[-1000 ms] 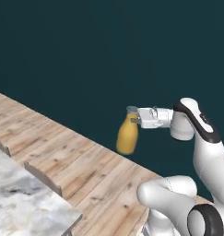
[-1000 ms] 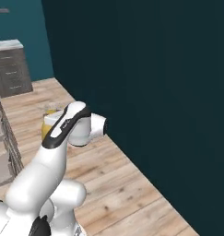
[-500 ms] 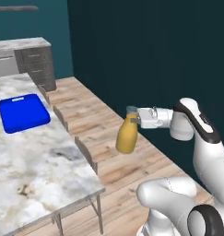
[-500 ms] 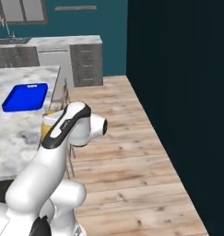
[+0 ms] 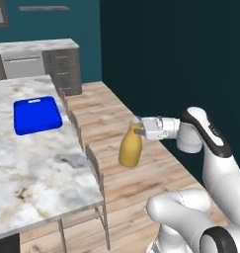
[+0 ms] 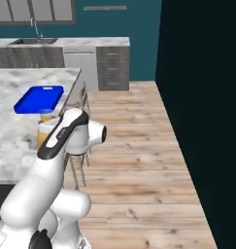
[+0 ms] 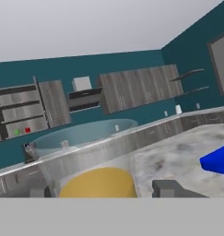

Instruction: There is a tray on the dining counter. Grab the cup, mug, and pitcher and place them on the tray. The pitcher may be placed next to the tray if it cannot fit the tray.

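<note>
Marble dining surface (image 5: 37, 163) carries the blue tray (image 5: 36, 114), bare, toward its far end. Off the surface's near corner, above the wood floor, the claw (image 5: 139, 129) grips the yellow pitcher (image 5: 130, 148) by its neck. Delivery remains; cup and mug likely too.

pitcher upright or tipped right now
Upright: the pitcher hangs neck-up in the gripper, which clamps its neck from the side, off the dining counter.
</note>
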You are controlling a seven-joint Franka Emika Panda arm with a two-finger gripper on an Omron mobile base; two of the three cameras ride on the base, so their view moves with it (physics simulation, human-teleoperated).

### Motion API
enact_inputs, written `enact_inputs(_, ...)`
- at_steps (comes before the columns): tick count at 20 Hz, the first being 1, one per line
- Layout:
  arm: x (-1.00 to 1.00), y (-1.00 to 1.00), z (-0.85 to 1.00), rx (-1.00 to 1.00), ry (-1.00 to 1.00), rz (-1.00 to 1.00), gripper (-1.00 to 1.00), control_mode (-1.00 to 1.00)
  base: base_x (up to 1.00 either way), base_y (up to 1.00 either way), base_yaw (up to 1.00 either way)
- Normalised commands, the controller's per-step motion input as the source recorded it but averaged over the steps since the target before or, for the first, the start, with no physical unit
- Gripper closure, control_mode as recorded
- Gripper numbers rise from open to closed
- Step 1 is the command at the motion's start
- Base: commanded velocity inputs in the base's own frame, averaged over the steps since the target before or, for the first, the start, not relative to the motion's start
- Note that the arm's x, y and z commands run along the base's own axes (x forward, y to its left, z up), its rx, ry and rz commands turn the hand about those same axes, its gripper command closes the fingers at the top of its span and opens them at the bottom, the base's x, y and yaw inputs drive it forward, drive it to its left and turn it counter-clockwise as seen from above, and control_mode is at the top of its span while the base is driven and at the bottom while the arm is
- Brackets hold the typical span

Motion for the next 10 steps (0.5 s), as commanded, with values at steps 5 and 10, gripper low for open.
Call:
enact_inputs(5, 0.00, 0.00, 0.00, 0.00, 0.00, 0.00, 1.00, 1.00, 0.15, -1.00, 0.22)
enact_inputs(10, 0.00, 0.00, 0.00, 0.00, 0.00, 0.00, 1.00, 1.00, 0.73, -0.70, 0.14)
